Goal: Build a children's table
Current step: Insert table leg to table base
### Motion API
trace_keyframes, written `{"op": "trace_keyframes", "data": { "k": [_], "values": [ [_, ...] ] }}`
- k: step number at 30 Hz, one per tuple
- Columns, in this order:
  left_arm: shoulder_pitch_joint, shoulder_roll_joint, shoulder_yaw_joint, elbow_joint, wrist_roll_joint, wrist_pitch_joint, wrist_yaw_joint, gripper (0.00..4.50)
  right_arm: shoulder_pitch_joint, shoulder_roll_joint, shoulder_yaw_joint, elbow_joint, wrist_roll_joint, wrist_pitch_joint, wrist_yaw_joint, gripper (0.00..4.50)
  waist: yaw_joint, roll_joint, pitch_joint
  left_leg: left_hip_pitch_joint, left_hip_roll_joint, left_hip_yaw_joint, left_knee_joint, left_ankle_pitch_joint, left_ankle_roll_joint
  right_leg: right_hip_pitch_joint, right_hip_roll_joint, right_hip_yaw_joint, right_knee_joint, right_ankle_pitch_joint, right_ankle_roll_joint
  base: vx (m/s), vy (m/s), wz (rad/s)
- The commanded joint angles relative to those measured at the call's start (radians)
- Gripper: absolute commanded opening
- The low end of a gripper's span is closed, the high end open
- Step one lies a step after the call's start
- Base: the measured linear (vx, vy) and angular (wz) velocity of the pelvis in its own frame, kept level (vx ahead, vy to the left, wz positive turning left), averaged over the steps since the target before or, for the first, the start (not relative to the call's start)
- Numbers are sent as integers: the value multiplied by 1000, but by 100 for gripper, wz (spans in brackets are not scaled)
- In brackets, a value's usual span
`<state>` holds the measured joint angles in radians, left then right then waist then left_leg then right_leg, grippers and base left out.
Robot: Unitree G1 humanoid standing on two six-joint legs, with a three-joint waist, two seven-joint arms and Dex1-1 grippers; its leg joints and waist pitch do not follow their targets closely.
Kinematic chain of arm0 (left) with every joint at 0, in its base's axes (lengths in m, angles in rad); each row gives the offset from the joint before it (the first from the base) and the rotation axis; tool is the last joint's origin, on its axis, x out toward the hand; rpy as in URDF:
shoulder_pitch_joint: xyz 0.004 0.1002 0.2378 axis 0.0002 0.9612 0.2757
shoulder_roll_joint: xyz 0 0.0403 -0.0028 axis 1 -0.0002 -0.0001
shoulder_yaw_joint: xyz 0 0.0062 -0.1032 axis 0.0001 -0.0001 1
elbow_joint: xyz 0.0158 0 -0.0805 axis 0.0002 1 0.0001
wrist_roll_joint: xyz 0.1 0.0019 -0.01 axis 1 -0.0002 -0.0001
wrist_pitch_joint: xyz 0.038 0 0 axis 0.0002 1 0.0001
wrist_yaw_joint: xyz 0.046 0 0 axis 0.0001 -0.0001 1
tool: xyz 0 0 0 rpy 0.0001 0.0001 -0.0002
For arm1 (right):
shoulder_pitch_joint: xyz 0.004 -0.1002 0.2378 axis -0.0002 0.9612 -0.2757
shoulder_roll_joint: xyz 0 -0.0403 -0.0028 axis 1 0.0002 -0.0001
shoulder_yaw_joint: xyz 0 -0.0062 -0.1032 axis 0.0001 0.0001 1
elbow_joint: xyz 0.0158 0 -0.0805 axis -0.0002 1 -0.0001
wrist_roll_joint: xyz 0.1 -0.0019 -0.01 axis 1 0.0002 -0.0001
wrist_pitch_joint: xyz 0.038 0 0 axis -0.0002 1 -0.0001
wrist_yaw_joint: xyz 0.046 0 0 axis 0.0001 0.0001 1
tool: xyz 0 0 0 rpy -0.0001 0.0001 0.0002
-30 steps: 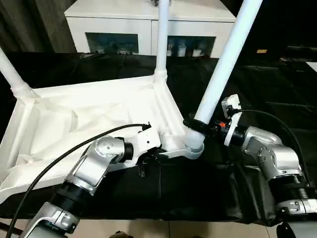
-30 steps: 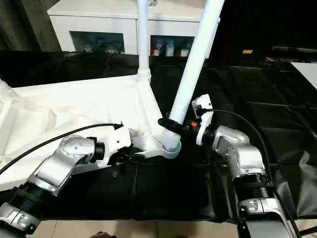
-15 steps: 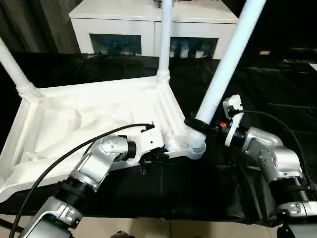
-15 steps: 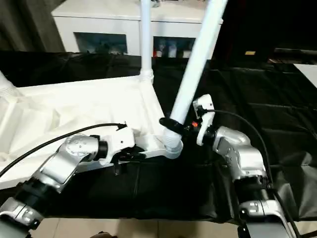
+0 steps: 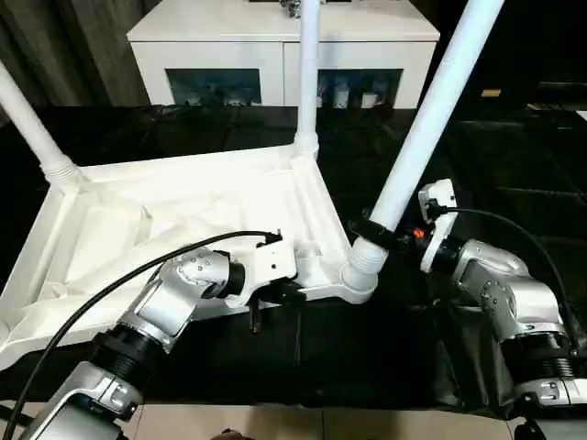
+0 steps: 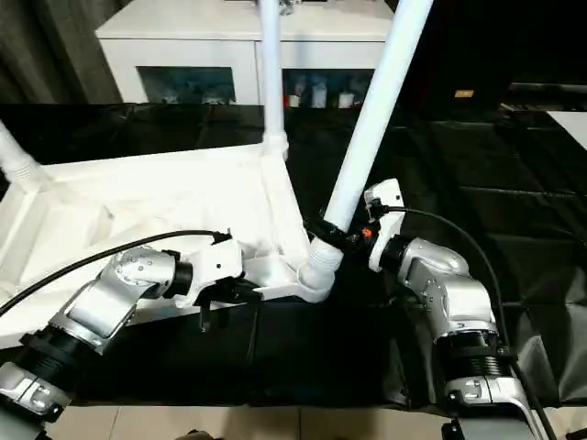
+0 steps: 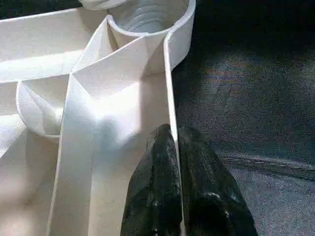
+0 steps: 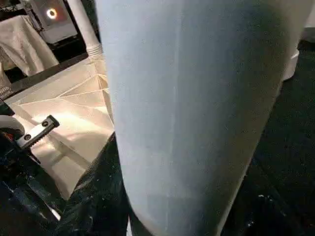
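Our left gripper (image 7: 174, 147) is pinched tight on the thin near rim of the tabletop (image 5: 183, 211), close to its near right corner. Our right gripper (image 5: 378, 231) clasps the leg (image 5: 426, 128) just above the socket (image 5: 359, 275) at that corner. The tabletop lies underside up on the black-draped bench (image 5: 514, 165), two other legs already standing at the far corners. The leg leans; we judge it best to hold the rim firmly and straighten the leg before turning it home.
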<state>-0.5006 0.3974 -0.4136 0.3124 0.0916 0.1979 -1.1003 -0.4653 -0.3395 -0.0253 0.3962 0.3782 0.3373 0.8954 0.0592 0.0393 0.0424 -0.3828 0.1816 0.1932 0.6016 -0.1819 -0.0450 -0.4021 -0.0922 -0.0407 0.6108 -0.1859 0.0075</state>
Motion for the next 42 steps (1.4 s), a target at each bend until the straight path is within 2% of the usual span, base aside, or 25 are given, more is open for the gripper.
{"op": "trace_keyframes", "data": {
  "k": [1,4,5,7,8,10,17,22,27,28,30,34,35,37,38,40,42],
  "values": [
    [24,22,-38,-6,24,10,-23,0,7,6,3,-33,13,6,15,186,0,-2,-64,23,42,-20,-79,-260,11,43,-45,28,-66,-131,-262,0,0,0],
    [29,26,-35,-13,25,11,-17,0,10,12,18,-44,17,24,26,186,1,-1,-64,21,42,-19,-78,-243,19,44,-46,27,-65,-124,-262,0,0,0],
    [30,26,-35,-14,26,11,-15,0,12,12,24,-46,16,29,31,186,2,-6,-65,21,43,-19,-77,-233,22,44,-46,28,-63,-117,-262,0,0,0],
    [31,26,-33,-14,27,12,-9,0,12,9,32,-47,13,38,37,186,1,-3,-63,22,43,-19,-78,-235,23,42,-45,27,-64,-126,-260,0,0,0],
    [32,26,-31,-14,28,13,-4,0,14,5,35,-54,17,51,45,186,1,-10,-63,21,43,-18,-78,-237,24,42,-46,28,-65,-138,-258,0,0,0],
    [32,27,-31,-12,29,11,-2,0,14,3,36,-57,20,58,50,186,2,-7,-62,22,43,-18,-79,-240,22,40,-47,29,-67,-150,-255,0,0,0],
    [34,36,-25,-18,28,15,4,0,26,-15,61,-63,15,106,79,186,1,-16,-60,21,43,-18,-81,-249,17,39,-47,30,-72,-196,-237,0,0,0],
    [37,39,-22,-21,28,15,7,0,37,-17,71,-64,10,117,80,186,0,-15,-59,22,43,-19,-83,-265,8,37,-48,31,-73,-216,-229,0,0,0],
    [36,42,-18,-23,24,15,12,0,43,17,48,9,-16,60,32,186,-1,-11,-58,21,43,-19,-83,-278,2,34,-49,31,-75,-221,-231,0,0,0],
    [35,42,-18,-22,24,14,13,0,45,30,40,30,-19,44,15,186,-1,-6,-58,23,42,-21,-84,-292,-3,33,-49,31,-76,-235,-228,0,0,0],
    [34,41,-18,-21,25,11,15,0,51,40,35,43,-21,29,1,186,-6,-9,-56,23,43,-22,-88,-323,-12,32,-48,30,-79,-268,-222,0,0,0],
    [30,38,-12,-16,23,6,25,0,74,56,15,43,-10,4,-32,186,-10,-6,-52,29,43,-26,-92,-387,-31,27,-48,31,-88,-340,-197,0,0,0],
    [28,38,-11,-14,24,3,27,0,78,60,9,44,-8,-2,-38,186,-10,-1,-51,30,43,-27,-93,-396,-34,25,-49,31,-89,-348,-195,0,0,0],
    [24,36,-9,-8,26,-3,35,0,95,70,-7,36,-3,-19,-49,186,-12,-4,-51,28,42,-28,-95,-407,-37,26,-48,30,-91,-360,-189,0,0,0],
    [23,35,-8,-7,26,-4,37,0,99,73,-11,34,-2,-23,-51,186,-12,-1,-49,31,43,-28,-95,-425,-40,22,-48,31,-94,-369,-186,0,0,0],
    [18,32,-5,2,27,-11,49,0,122,87,-26,17,5,-43,-66,186,-13,4,-49,33,42,-30,-97,-451,-46,23,-49,31,-96,-384,-182,0,0,0],
    [14,29,-1,7,26,-13,55,0,139,95,-32,0,7,-56,-80,186,-14,3,-50,34,43,-31,-99,-453,-46,23,-48,32,-96,-374,-181,0,0,0]
  ]
}}
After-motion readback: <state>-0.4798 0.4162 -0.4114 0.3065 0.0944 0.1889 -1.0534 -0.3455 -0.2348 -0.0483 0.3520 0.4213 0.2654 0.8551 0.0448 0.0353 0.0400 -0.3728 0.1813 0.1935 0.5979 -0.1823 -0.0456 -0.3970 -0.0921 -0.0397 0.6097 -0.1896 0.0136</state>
